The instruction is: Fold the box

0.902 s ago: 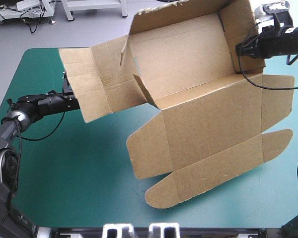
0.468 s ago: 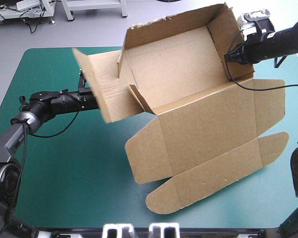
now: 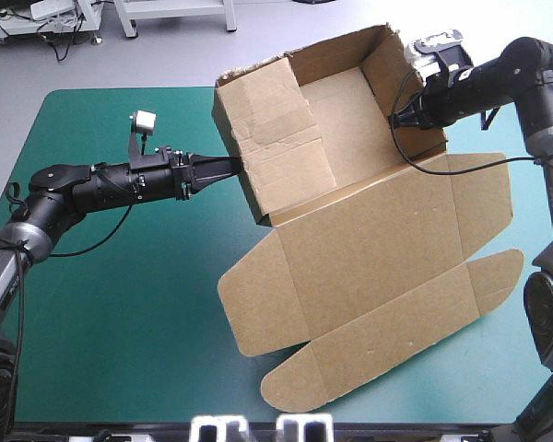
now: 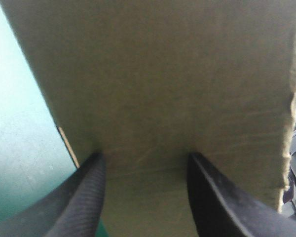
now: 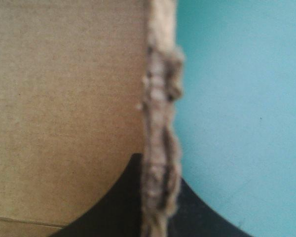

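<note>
Though half-raised, box point(image 3: 378, 249) wall inside right gripper point(image 3: 403, 119).

Grey floor point(image 3: 166, 55) beyond tabletop's far edge, smooth, evenly lit. White metal furniture frames point(image 3: 175, 13) standing on floor, far left of view. Dark cables point(image 3: 63, 41) trailing beneath them. Tabletop point(image 3: 120, 304) under teal-green cover, far corners rounded.
</note>
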